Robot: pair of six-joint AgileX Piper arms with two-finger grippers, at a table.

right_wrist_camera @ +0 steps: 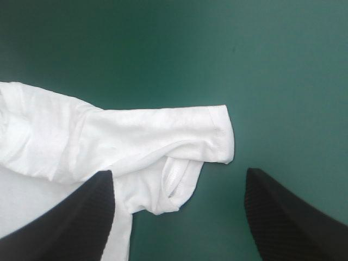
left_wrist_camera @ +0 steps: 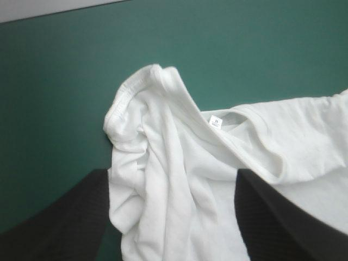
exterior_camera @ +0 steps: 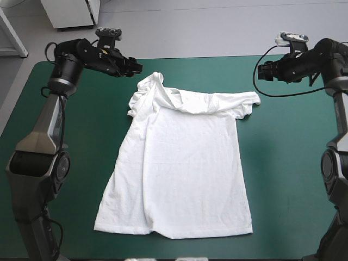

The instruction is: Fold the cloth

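High view: the teal-green tabletop [exterior_camera: 283, 163] carries the white T-shirt [exterior_camera: 185, 168], spread flat at its middle with the hem toward the near edge. The far part is bunched, so the neckline is hard to trace. The left end effector [exterior_camera: 134, 67] hangs near the crumpled shoulder, its fingers spread, with cloth showing between them. The right end effector [exterior_camera: 261, 71], also spread, stands just beside the other sleeve [right_wrist_camera: 215, 133]. A small label [left_wrist_camera: 216, 122] shows inside the collar.

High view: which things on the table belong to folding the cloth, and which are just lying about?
Belongs to the job: T-shirt, spread flat, sleeves bunched; left jaws, open by its far-left sleeve; right jaws, open by its far-right sleeve.
Lying about: nothing loose shows; only the teal-green cover under it.
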